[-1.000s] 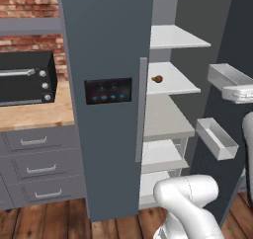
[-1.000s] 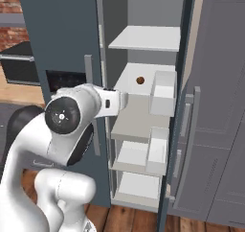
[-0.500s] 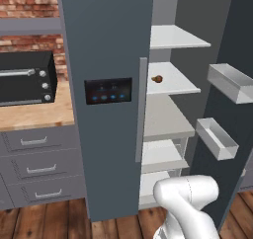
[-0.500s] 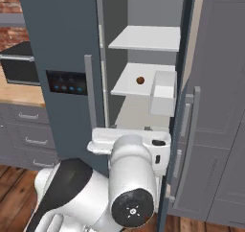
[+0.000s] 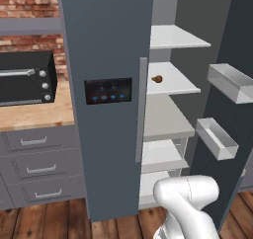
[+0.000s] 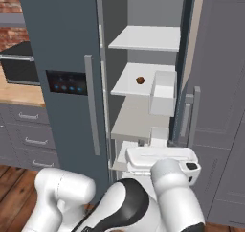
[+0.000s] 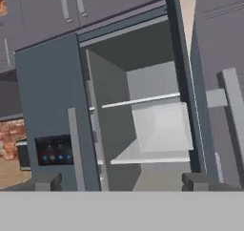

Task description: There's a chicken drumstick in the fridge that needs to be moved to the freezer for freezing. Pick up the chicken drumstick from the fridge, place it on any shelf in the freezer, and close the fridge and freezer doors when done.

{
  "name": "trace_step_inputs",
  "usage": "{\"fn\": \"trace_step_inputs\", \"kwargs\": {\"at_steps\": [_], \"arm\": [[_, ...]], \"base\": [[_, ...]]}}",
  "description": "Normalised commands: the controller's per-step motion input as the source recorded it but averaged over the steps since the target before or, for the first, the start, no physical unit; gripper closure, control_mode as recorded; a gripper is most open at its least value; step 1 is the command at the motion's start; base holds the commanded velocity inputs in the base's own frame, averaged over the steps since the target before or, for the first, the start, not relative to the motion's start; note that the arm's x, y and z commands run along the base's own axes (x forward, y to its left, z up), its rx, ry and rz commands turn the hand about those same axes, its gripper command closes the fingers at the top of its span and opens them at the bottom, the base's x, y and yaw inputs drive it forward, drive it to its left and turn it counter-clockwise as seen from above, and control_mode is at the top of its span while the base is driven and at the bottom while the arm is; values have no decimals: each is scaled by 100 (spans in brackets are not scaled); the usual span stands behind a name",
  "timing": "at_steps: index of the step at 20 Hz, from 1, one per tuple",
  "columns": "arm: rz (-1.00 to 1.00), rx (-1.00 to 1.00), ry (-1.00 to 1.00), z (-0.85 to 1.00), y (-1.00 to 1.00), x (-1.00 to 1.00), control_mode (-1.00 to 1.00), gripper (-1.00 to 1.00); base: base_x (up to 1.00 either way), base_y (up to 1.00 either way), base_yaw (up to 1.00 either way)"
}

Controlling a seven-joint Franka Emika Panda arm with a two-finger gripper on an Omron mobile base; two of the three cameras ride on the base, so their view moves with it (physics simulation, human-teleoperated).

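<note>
The chicken drumstick (image 5: 157,78) (image 6: 140,80) is a tiny orange-brown lump on a light-grey shelf (image 5: 175,85) (image 6: 131,85) in the middle of the open fridge (image 5: 168,119) (image 6: 143,58). The plain fridge door (image 5: 237,134) (image 6: 184,58) is swung wide open to the right. To the left, the freezer door (image 5: 106,45) (image 6: 62,34) (image 7: 47,96) with its black panel is closed. My gripper (image 7: 125,182) is open and holds nothing. It sits low in front of the fridge opening and looks up into it. My hand (image 6: 160,159) is well below the drumstick's shelf.
Clear bins (image 5: 230,82) (image 5: 217,137) hang on the inside of the fridge door, and one bin (image 6: 162,92) (image 7: 162,127) stands close to the drumstick's shelf. A black toaster oven (image 5: 24,77) stands on the wooden counter at left, above grey drawers (image 5: 34,169). Tall grey cabinets (image 6: 220,106) flank the right.
My arm has swung from in front of the freezer door down and to the right. The hand now sits low before the fridge opening. Drumstick and doors have not moved.
</note>
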Motion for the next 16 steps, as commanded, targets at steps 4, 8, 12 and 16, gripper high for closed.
{"fn": "trace_step_inputs", "kwargs": {"at_steps": [4,8,12,16], "arm": [[11,15,-16,-5,-96,3,-100,-100],[5,8,-7,-13,-65,13,-100,-100],[0,0,3,-50,-28,50,-100,-100],[0,0,2,-48,-32,60,-100,-100]], "base": [[0,0,0],[0,0,0],[0,0,0],[0,0,0]]}}
